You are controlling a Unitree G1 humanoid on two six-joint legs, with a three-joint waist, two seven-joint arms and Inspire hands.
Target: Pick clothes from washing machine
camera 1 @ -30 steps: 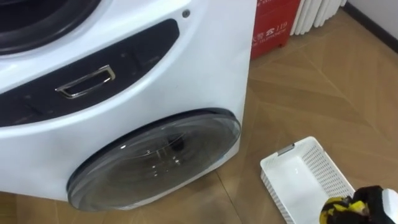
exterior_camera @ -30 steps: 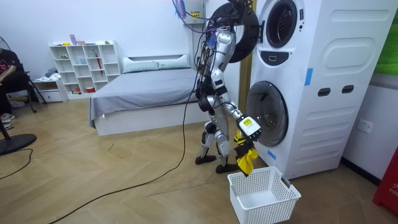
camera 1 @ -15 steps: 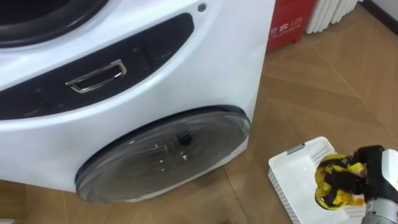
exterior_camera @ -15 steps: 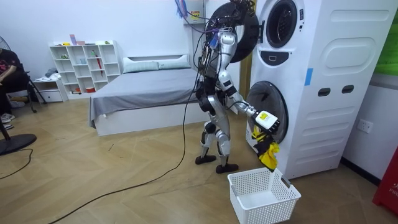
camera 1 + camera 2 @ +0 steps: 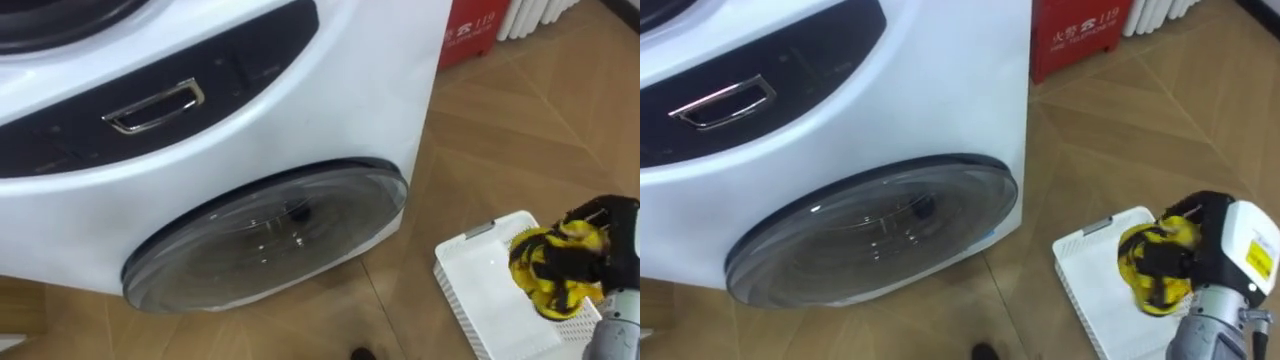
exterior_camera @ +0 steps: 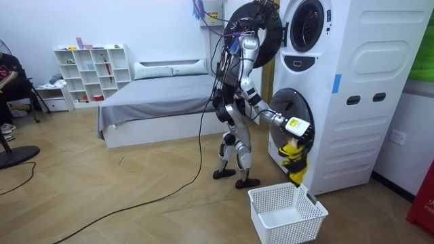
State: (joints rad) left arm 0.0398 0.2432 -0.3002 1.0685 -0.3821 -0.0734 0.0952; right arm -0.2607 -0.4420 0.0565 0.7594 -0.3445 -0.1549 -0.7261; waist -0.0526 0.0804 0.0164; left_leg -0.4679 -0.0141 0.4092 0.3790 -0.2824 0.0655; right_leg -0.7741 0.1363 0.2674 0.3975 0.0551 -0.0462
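Note:
My right hand (image 5: 605, 245) (image 5: 1200, 250) (image 6: 300, 129) is shut on a bunched yellow and black garment (image 5: 548, 268) (image 5: 1150, 262) (image 6: 292, 163), held above the white laundry basket (image 5: 480, 285) (image 5: 1090, 262) (image 6: 287, 212) on the floor. The garment hangs down from the hand in the room view. The white washing machine (image 5: 300, 110) (image 6: 346, 88) is in front of me, its lower round glass door (image 5: 265, 235) (image 5: 875, 225) shut. I stand facing the machine with the right arm stretched toward the basket.
A red box (image 5: 470, 30) stands on the wooden floor behind the machine's corner, with a white radiator (image 5: 535, 12) beyond it. In the room view a bed (image 6: 163, 102) and a white shelf (image 6: 91, 74) lie behind me. A person (image 6: 8, 81) sits at the room view's far left.
My right hand has lifted the yellow garment up and forward, toward the washing machine. The eye views have shifted a little.

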